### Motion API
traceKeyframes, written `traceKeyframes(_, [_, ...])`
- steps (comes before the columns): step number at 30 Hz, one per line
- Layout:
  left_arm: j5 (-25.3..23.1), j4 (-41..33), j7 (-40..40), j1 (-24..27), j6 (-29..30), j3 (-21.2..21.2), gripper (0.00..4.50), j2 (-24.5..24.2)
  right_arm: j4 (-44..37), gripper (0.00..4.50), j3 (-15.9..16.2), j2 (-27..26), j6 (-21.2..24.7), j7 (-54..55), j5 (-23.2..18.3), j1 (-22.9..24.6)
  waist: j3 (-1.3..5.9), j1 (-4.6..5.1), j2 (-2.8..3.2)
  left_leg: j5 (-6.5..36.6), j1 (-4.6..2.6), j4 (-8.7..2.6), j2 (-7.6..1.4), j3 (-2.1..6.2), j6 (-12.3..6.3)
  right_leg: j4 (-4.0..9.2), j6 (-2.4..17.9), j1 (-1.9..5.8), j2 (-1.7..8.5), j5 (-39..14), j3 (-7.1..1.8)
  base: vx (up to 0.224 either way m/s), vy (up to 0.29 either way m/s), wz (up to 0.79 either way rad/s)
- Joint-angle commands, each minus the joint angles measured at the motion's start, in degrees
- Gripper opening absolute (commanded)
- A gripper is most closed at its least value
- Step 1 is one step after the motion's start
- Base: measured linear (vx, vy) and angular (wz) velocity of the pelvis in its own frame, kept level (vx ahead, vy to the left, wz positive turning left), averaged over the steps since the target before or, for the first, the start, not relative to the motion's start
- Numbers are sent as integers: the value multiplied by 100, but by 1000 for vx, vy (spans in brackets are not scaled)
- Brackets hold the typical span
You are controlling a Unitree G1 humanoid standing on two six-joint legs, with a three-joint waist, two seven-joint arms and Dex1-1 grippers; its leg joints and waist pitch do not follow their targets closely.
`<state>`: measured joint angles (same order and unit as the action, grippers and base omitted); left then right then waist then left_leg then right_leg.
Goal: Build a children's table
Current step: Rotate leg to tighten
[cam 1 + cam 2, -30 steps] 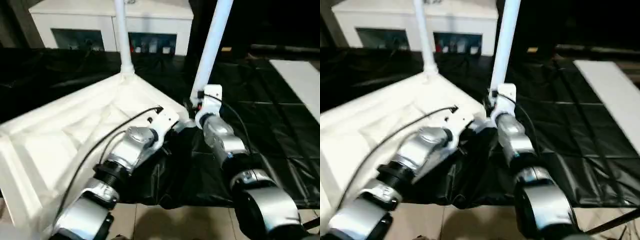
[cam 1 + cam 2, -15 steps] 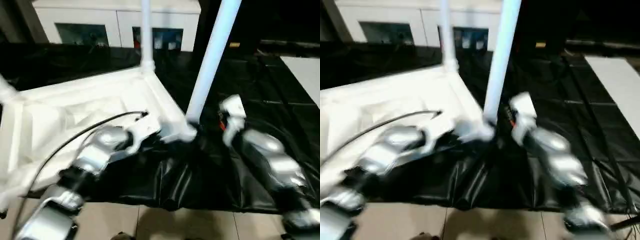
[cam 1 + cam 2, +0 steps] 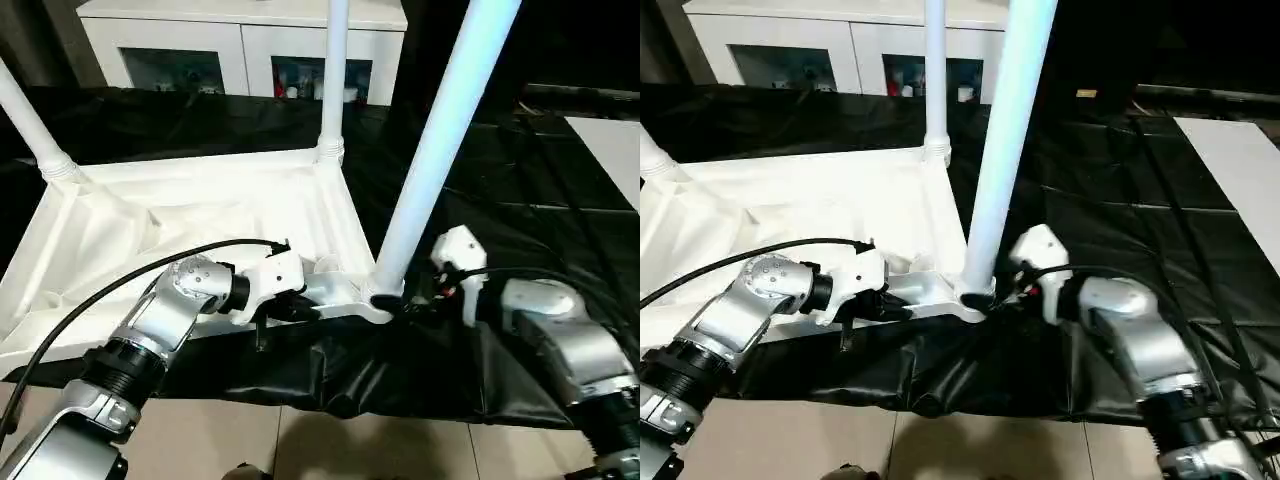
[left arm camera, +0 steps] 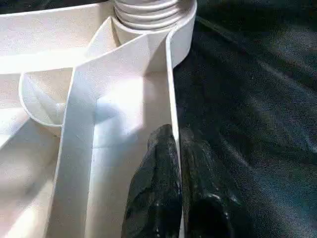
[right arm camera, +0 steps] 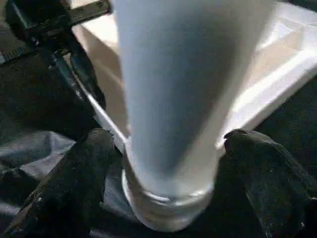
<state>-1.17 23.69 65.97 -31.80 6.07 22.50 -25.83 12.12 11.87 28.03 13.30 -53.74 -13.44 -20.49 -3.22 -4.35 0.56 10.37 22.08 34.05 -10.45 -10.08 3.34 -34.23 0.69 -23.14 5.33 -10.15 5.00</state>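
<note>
Here the tabletop [image 3: 200, 215] lies underside up on the black-draped table [image 3: 560, 230], its near right corner close to the drape's front edge. Three legs stand in corner sockets: one at the near right corner [image 3: 440, 150], one at the far right [image 3: 334, 80], one at the far left [image 3: 30, 120]. The left gripper [image 4: 173, 163] has its fingers pressed together on the thin rim of the tabletop's near edge, one finger inside the rim and one outside, just short of the near right socket [image 4: 153, 20]. The right gripper [image 5: 168, 148] stands wide apart around the base of the near leg [image 5: 173, 89], each finger [image 5: 74, 173] clear of the tube. Right of that corner the black cloth runs bare toward a white board [image 3: 610, 150]. Behind stands a cabinet [image 3: 240, 45].
</note>
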Motion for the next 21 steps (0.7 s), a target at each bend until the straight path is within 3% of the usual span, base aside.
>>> traceKeyframes(1, [-93, -107, 100, -122, -147, 55, 0, -25, 115, 365, 62, 2, -102, 4, 110, -135, 430, 4, 4, 761, -104, -383, -291, 64, -440, 257, 1521, 337, 344, -229, -302, 0, 0, 0])
traceKeyframes(9, [-108, -52, 84, -144, -186, 56, 0, -23, 435, 287, 78, -141, -247, 11, 213, -288, 420, -7, 0, 968, -111, -380, -292, 62, -331, 274, 1464, 332, 350, -546, -308, 0, 0, 0])
traceKeyframes(16, [-81, -22, 101, -125, -179, 29, 0, -14, 559, 271, 28, -230, -297, -2, 207, -273, 420, 1, 7, 997, -106, -375, -288, 65, -319, 266, 1460, 331, 341, -559, -303, 0, 0, 0])
traceKeyframes(20, [81, 67, -138, -103, 129, -132, 0, 238, 798, 269, -81, -565, -127, 628, 288, -216, 403, 17, -4, 1150, -108, -384, -273, 63, -217, 296, 1425, 318, 339, -834, -304, 0, 0, 0])
traceKeyframes(21, [133, 206, -488, -153, 413, -257, 0, 511, 1100, 269, -186, -895, -61, 1346, 440, -276, 403, 36, -6, 1179, -108, -386, -274, 58, -186, 288, 1412, 311, 337, -893, -308, 0, 0, 0])
